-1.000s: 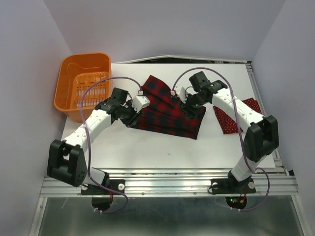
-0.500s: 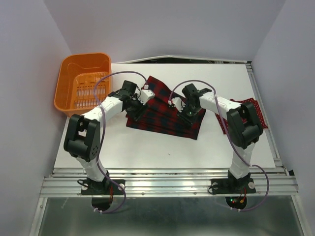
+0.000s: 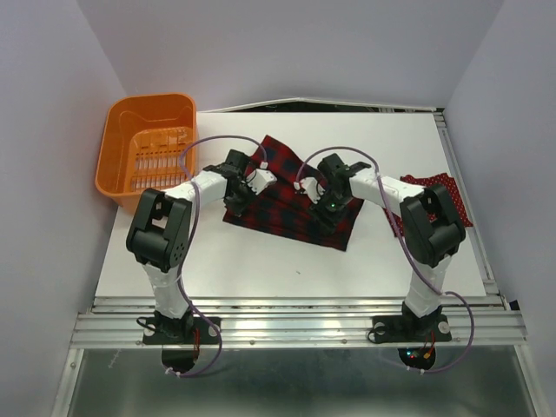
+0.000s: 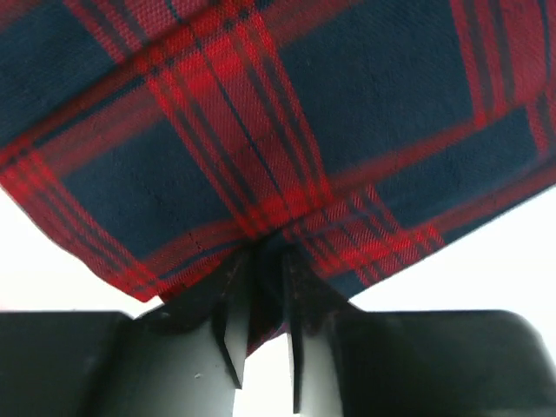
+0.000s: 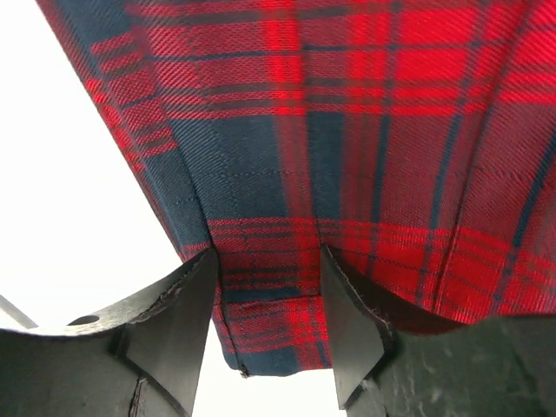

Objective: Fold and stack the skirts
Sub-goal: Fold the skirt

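The plaid skirt (image 3: 291, 204) lies folded in the middle of the white table (image 3: 261, 261). My left gripper (image 3: 241, 195) is at its left edge; in the left wrist view the left gripper (image 4: 261, 261) is shut on a pinch of the plaid skirt (image 4: 261, 113). My right gripper (image 3: 323, 207) rests over the skirt's right part. In the right wrist view the right gripper (image 5: 268, 261) stands open, a flat corner of the plaid skirt (image 5: 347, 113) lying between its fingers. The polka-dot skirt (image 3: 439, 184) lies at the right, partly hidden behind the right arm.
An orange plastic basket (image 3: 143, 152) stands at the table's far left corner. Grey walls close in on the left, the back and the right. A metal rail (image 3: 295, 326) runs along the near edge by the arm bases.
Both arms have come down towards the table. The left jaws have closed on the plaid skirt's edge; the right jaws have widened. The skirt's left edge has stayed about where it was.
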`<state>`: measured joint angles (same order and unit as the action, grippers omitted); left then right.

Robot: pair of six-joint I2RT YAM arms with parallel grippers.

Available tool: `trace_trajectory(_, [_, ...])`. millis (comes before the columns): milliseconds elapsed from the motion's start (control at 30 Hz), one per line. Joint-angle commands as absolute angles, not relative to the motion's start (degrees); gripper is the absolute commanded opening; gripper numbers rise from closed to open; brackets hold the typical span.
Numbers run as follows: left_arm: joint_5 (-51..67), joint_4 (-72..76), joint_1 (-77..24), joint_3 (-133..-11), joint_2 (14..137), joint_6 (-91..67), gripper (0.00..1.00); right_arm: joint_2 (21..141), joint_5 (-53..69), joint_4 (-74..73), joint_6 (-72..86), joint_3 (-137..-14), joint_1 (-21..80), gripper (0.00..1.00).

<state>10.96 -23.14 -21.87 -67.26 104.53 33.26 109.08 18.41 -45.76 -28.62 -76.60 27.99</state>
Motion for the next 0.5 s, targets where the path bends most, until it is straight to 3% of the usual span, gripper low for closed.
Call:
trace_trajectory(0, [2.4, -22.5, -21.6, -71.3, 109.3, 33.0, 0.22, 108.0, 23.8, -49.5, -26.3, -75.3, 32.5, 0.56])
trace_trajectory(67, [0.6, -23.4, -20.7, -73.8, 111.3, 33.4, 0.2, 106.8, 26.7, -49.9, -24.2, -77.0, 31.1, 0.54])
trace_trajectory(267, [-0.4, -22.8, -17.1, -78.8, 112.0, 36.8, 0.2, 104.7, 41.6, -52.6, -19.1, -90.4, 12.8, 0.52])
trace_trajectory(333, [3.2, -21.5, -16.3, -79.6, 109.2, 37.3, 0.31, 105.5, 38.5, -52.6, -20.6, -92.9, 12.0, 0.48])
trace_trajectory(367, [5.7, -19.7, -16.3, -79.2, 106.4, 37.4, 0.46, 106.7, 37.5, -52.6, -21.0, -94.3, 12.0, 0.47])
trace_trajectory(467, [9.7, -17.5, -16.3, -78.2, 102.1, 36.5, 0.56, 110.6, 38.0, -52.6, -21.3, -95.3, 12.0, 0.44])
